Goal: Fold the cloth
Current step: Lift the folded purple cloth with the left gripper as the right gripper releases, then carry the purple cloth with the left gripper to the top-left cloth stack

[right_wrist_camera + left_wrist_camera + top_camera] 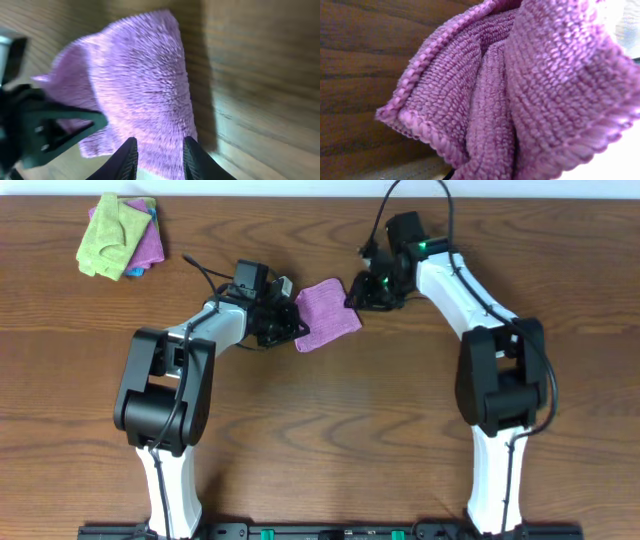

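close against the left gripper the cloth is seen bunched into folds, its near-left edge pinched tight between shut jaws. it is spread mid-way on the table between both arms. just beyond, the right gripper is poised at the opposite edge, jaws narrowly parted, nothing visibly clamped. the fold is judged best made if the pinched edge is lifted low and carried squarely across, corners matched. farthest off, a stack of cloths is seen at the far-left corner

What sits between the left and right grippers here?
The purple cloth alone: left gripper at its left edge, right gripper at its upper-right corner. The overhead view shows it.
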You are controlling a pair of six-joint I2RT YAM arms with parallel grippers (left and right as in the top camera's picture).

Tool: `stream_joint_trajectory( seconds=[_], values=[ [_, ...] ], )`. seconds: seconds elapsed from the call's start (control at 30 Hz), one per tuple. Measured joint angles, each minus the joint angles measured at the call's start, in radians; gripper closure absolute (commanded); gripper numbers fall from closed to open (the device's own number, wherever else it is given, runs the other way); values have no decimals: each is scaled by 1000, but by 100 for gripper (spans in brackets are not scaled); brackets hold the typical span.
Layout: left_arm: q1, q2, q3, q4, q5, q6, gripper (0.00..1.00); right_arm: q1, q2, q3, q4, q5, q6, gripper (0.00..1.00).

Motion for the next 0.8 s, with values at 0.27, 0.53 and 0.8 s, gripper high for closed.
stream_joint_trajectory(
  seconds=[0.27, 0.53, 0.8],
  values=[
    [103, 6, 190, -14, 2, -44, 94, -85, -172, 9, -42, 2, -32, 69],
    [335, -181, 454, 37, -71, -160, 94, -104, -210, 12, -105, 13, -62, 70],
    [613, -173, 464, 58, -81, -280, 94, -104, -211, 12, -122, 16, -69, 70]
  ],
)
